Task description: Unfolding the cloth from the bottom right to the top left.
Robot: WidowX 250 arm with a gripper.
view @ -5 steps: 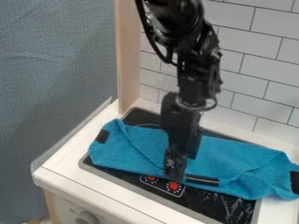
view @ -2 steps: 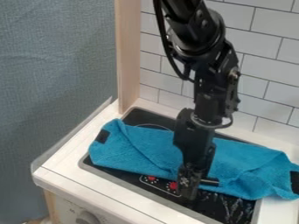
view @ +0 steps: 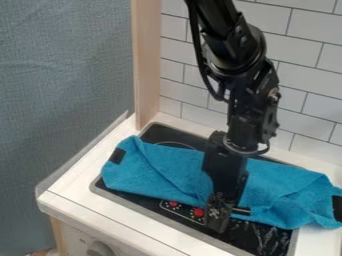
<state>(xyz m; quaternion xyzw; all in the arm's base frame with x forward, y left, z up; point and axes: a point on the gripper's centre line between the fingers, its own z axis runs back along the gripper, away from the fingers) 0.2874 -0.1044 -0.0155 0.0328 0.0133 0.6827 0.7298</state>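
Right now, the blue cloth (view: 160, 165) lies folded in a long, crumply shape across the black stove top (view: 137, 200) on the white surface (view: 73, 192). Its right end goes past the stove top's right edge. The end effector (view: 218, 218) points down by the cloth's front edge, near the red marks (view: 199, 212). I can't tell if it's spread or pressed together.
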